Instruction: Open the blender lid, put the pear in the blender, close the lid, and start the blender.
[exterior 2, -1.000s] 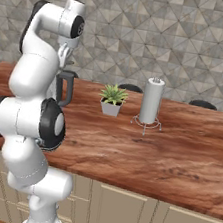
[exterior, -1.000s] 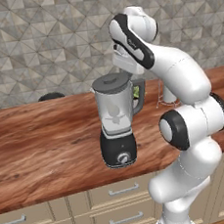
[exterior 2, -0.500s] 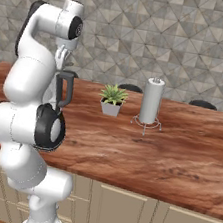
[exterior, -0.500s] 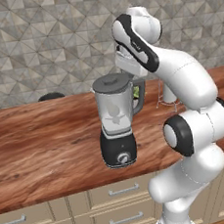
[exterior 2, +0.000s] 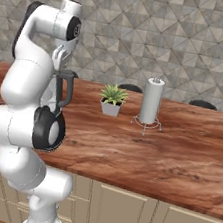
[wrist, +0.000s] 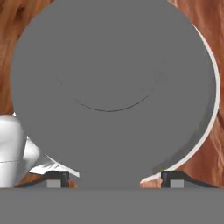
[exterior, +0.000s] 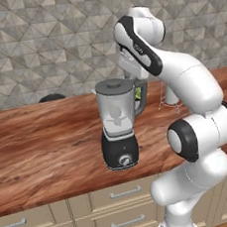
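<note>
The blender (exterior: pixel 118 127) stands on the wooden counter, a clear jar on a black base with a silver knob (exterior: pixel 124 159). The blender lid (exterior: pixel 114 85) sits flat on the jar's rim. Through the jar wall I see a small pale shape (exterior: pixel 117 116); I cannot tell whether it is the pear. My hand (exterior: pixel 130 67) hangs just behind and above the lid. In the hand view the lid (wrist: pixel 109 65) is very close and my gripper (wrist: pixel 114 177) is open. Its fingertips (wrist: pixel 57 177) stand wide apart on either side of the lid's tab.
A small potted plant (exterior 2: pixel 112 99) and a white paper-towel roll (exterior 2: pixel 152 102) on a wire stand are to the blender's right. Dark round shapes (exterior 2: pixel 203 103) lie along the back wall. My arm hides the jar in the right base view, where the blender's handle (exterior 2: pixel 64 90) shows.
The arm's upper links have swung a little to the right. The blender has not moved and the lid, slightly raised before, now sits on the jar.
</note>
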Tool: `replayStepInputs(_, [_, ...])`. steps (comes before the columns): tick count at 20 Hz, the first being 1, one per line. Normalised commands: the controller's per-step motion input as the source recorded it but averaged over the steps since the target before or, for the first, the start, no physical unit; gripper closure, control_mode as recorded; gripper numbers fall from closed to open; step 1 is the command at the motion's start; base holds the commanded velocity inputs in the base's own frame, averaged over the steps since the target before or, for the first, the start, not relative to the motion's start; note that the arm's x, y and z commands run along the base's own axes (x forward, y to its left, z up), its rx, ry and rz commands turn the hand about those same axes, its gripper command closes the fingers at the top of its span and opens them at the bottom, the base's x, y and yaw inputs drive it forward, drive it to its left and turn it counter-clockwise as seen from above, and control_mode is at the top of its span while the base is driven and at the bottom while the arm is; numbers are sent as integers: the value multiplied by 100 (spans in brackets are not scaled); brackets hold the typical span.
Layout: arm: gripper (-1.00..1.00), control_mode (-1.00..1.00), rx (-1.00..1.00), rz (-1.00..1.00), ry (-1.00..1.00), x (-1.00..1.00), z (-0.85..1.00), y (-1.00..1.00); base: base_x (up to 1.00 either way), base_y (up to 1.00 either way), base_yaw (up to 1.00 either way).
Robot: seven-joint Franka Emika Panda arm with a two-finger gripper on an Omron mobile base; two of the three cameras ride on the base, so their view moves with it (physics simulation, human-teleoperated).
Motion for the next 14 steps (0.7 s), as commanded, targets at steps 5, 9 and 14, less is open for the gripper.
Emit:
replayStepInputs(5, [-100,-100,0,-9,0,-3,26,-11,0,0,0])
replayStepInputs(9, [-100,-100,0,-4,-2,-41,46,-5,0,0,0])
replayStepInputs(14, [-100,-100,0,-9,-8,-99,16,0,0,0,0])
